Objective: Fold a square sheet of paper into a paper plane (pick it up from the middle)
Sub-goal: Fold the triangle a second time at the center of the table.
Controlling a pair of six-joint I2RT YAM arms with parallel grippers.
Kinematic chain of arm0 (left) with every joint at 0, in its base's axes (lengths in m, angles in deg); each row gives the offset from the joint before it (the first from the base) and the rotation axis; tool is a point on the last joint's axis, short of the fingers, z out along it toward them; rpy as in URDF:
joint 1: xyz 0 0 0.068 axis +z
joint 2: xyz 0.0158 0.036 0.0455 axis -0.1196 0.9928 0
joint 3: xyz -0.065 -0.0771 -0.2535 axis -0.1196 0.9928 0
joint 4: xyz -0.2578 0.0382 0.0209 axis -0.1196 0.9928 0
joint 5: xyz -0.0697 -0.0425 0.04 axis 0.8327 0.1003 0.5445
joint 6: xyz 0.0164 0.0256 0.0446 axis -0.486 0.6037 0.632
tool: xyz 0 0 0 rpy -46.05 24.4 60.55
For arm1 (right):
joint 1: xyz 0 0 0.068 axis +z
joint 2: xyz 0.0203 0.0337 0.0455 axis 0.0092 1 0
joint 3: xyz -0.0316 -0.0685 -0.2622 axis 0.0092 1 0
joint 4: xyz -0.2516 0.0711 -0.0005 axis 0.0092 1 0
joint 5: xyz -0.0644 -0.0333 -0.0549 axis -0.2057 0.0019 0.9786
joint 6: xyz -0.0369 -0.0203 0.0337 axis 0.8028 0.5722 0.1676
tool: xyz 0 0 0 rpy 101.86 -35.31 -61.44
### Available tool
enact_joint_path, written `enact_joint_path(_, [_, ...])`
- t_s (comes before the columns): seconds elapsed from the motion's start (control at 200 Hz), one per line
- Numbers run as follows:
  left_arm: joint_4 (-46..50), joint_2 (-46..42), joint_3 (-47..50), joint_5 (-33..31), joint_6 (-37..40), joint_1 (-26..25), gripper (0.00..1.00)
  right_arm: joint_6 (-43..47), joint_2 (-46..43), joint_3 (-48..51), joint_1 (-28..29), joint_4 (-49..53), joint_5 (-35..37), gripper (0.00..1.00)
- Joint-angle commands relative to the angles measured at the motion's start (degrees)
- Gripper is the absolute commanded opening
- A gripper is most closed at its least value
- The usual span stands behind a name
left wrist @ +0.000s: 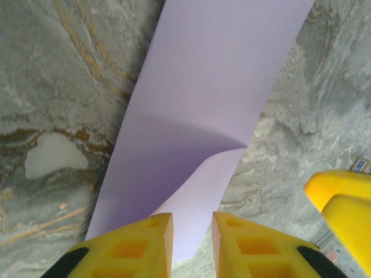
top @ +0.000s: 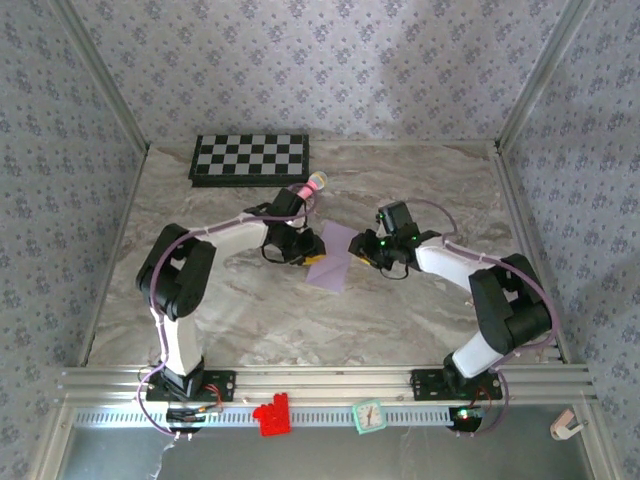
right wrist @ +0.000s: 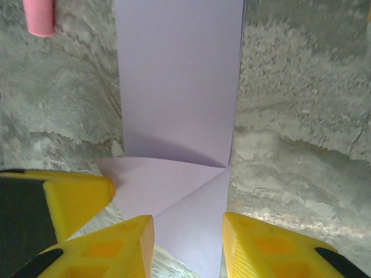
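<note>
paper (top: pixel 333 262) lies flat at mid table (top: pixel 420 310), between the two arms. left fingers (top: pixel 310 256) are at its left side, right fingers (top: pixel 360 249) at its right.

- it reads as a long strip, not a square, with one end partly folded into slanted flaps.
- from above, the long axis runs roughly far-to-near with a slight tilt.
- in both wrist views the flapped end sits right under the fingertips and the strip runs straight away from them.
- left fingers: a narrow gap, nothing pinched, one flap curling up a little beneath them.
- right fingers: wider apart, straddling the flapped end, holding nothing.
- the two sets of fingers sit just beside each other, and neither arm is clearly nearer.

judgement: the nose folds are still being made and the wings are not yet folded. the next move turns on working along the long axis, starting at the flapped end, without skewing the strip.
</note>
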Motion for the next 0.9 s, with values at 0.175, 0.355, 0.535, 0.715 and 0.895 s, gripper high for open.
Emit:
enact_joint_path(0.175, [0.4, 3.5, 0.4, -3.3, -2.2, 0.5, 0.20, -9.9, 3.3, 1.2, 2.3, -4.3, 0.6, 0.42])
enact_joint_path(0.355, [-1.7, 3.9, 2.8, -3.4, -5.6, 0.5, 0.20, -14.3, 4.8, 1.7, 3.5, -7.4, 0.9, 0.45])
enact_joint_path(0.535, [-3.5, 3.4, 5.6, -3.4, -10.0, 0.4, 0.20, -18.4, 5.4, 3.0, 4.4, -11.0, 2.4, 0.45])
enact_joint_path(0.715, [-5.2, 2.6, 7.4, -3.6, -12.9, 0.2, 0.21, -19.8, 6.5, 2.5, 5.5, -11.4, 3.4, 0.45])
enact_joint_path(0.895, [-4.9, 2.3, 7.3, -3.8, -13.3, 0.1, 0.21, -20.5, 8.3, 1.8, 5.9, -12.2, 2.9, 0.44])
